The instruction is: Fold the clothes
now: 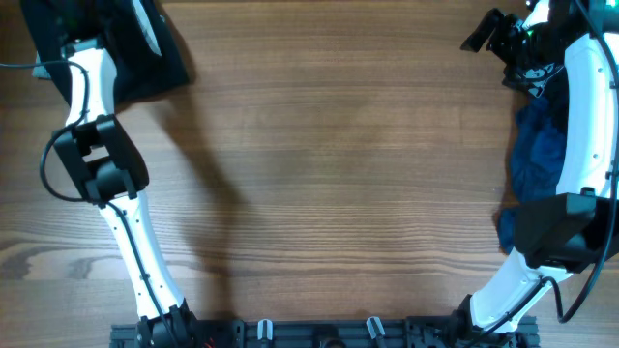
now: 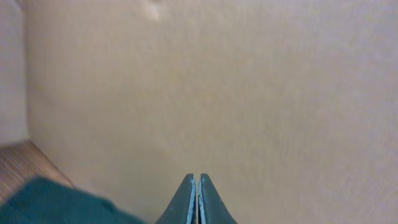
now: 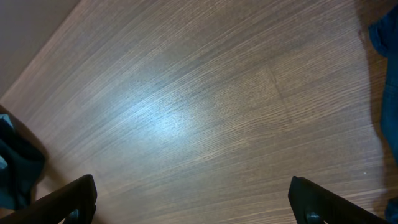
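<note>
A dark teal garment (image 1: 145, 58) lies folded at the table's far left corner, and its edge shows low in the left wrist view (image 2: 50, 202). A blue pile of clothes (image 1: 538, 155) lies along the right edge, partly under my right arm. It also shows at the right edge of the right wrist view (image 3: 385, 37). My left gripper (image 2: 197, 190) is shut with nothing visible between its fingers and points past the table at a beige wall. In the overhead view its fingers are out of sight. My right gripper (image 1: 488, 34) (image 3: 196, 205) is wide open and empty above bare wood at the far right.
The wooden table (image 1: 338, 174) spans the view. A beige wall (image 2: 249, 87) stands just beyond the far left corner. A black rail with clips (image 1: 319, 333) runs along the front edge between the two arm bases.
</note>
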